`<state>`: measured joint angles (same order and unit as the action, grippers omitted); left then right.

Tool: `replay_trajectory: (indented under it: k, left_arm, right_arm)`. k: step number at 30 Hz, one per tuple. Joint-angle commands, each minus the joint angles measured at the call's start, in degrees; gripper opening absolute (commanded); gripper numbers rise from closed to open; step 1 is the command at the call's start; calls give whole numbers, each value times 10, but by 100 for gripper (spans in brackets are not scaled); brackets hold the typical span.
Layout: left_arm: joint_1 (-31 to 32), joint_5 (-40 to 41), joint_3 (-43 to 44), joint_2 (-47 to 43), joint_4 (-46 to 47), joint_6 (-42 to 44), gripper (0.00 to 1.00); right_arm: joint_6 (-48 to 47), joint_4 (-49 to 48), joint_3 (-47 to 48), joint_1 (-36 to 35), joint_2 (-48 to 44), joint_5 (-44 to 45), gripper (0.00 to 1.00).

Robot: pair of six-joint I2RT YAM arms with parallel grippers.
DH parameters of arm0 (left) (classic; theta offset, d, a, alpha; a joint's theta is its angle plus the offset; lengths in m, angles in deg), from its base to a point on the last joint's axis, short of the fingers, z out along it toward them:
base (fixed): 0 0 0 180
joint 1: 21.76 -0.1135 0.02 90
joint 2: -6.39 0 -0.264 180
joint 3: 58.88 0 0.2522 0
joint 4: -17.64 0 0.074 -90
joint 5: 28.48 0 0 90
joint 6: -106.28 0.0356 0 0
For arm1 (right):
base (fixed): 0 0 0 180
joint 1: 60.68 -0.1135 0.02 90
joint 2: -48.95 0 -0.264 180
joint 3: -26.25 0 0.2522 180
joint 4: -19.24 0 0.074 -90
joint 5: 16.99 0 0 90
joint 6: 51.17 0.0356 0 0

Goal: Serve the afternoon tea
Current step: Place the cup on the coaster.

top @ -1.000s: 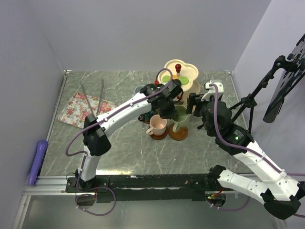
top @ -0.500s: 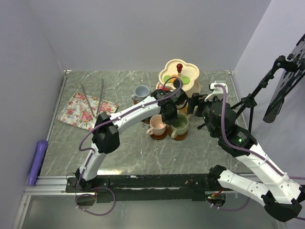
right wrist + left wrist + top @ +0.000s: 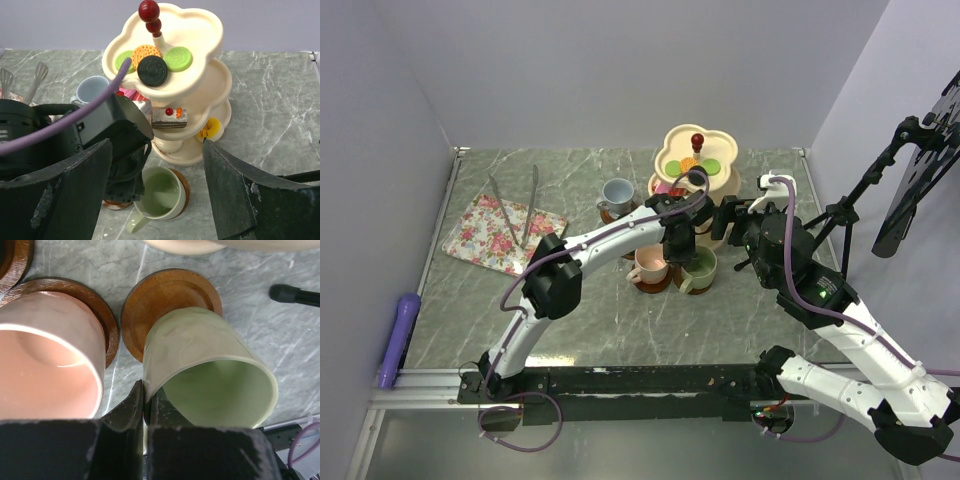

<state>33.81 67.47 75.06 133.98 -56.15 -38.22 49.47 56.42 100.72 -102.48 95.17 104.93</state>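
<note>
My left gripper [image 3: 682, 248] is shut on the rim of the light green mug [image 3: 699, 266]. In the left wrist view the fingers [image 3: 134, 402] pinch the mug's wall [image 3: 200, 350], and the mug leans over a brown saucer [image 3: 165, 295]. The pink mug [image 3: 648, 263] stands on its saucer just left. The grey-blue mug [image 3: 617, 191] is behind. The cream three-tier stand [image 3: 696, 160] holds small cakes [image 3: 152, 70]. My right gripper [image 3: 725, 222] is open and empty above the green mug [image 3: 160, 195]. The dark green mug is hidden under the left arm.
A floral tray [image 3: 498, 232] with thin metal tongs [image 3: 512, 205] lies at the left. A purple object [image 3: 398, 338] lies by the left wall. A black tripod [image 3: 840, 215] stands at the right. The stand is close behind the two mugs.
My left gripper has carried the light green mug toward me and down onto its saucer beside the pink mug. The left elbow has swung right. The right arm has shifted slightly.
</note>
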Motion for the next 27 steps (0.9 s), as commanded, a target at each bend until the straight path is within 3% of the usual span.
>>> replay_trajectory:
  k: [1,22,27]
  left_arm:
    - [2,-1,11,-4,33,-5,1]
    - [2,38,9,17,31,4,1]
    - [2,24,11,26,33,9,8]
  right_arm:
    - [4,-7,-1,4,-9,2,79]
    - [-4,-20,-3,7,12,-11,80]
    - [-4,-21,-3,8,16,-12,80]
